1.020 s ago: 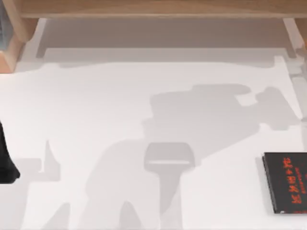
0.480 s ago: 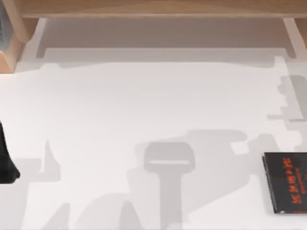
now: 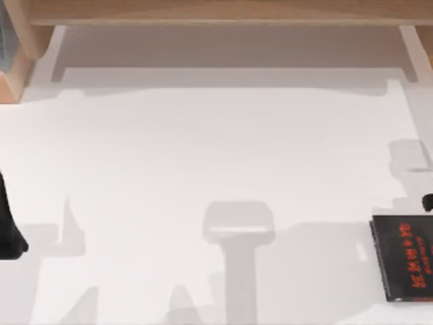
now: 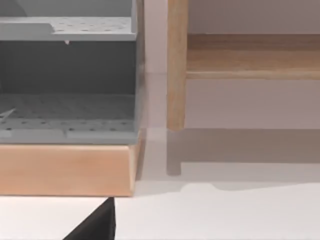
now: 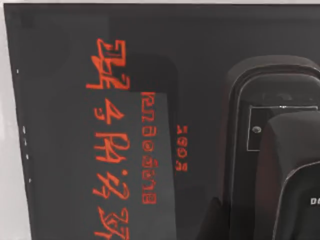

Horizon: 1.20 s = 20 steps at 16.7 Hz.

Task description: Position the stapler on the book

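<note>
White tabletop fills most of the top view, with a wooden shelf frame along its far edge and a wooden-based grey rack at the far left corner, which my left wrist view faces head-on. I can see two perforated grey shelves in that rack and cannot make out anything on them.

My left arm sits parked at the table's left edge, a dark shape half out of view; I cannot tell how its fingers stand.

My right arm is at the table's right edge, where a small dark part of it pokes in just beyond the far side of the book. Its wrist view looks straight down onto the black cover with its red lettering, and a dark, rounded body that I take for the stapler lies over the cover, close under the camera. I cannot tell whether my right gripper is holding it or has let go.

Compared with a second ago, the book has stayed put near the right edge, toward the near corner. The big arm shadow that lay across the middle of the table has slid toward the near edge and now falls beside the book, and the dark tip at the right edge is new.
</note>
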Each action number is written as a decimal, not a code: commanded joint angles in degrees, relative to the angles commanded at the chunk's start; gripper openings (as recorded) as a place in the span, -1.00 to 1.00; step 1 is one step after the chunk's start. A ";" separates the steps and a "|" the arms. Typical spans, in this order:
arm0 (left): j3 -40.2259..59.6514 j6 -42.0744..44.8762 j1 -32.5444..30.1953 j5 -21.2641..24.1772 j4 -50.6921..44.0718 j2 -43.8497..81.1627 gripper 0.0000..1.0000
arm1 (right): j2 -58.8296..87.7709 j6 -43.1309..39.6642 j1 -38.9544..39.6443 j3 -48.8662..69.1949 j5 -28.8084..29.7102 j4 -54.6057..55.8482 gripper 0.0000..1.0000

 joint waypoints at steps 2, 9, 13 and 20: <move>0.00 0.00 0.00 0.00 0.00 0.00 1.00 | -0.13 0.18 0.16 -0.46 -0.02 0.04 -1.00; 0.00 0.00 0.00 0.00 0.00 0.00 1.00 | 0.94 0.25 -0.01 -1.56 -0.05 2.05 -1.00; 0.00 0.00 0.00 0.00 0.00 0.00 1.00 | 2.88 0.29 0.20 -4.47 -0.02 7.05 -1.00; 0.00 0.00 0.00 0.00 0.00 0.00 1.00 | 3.11 0.30 0.22 -4.82 -0.02 7.64 -0.55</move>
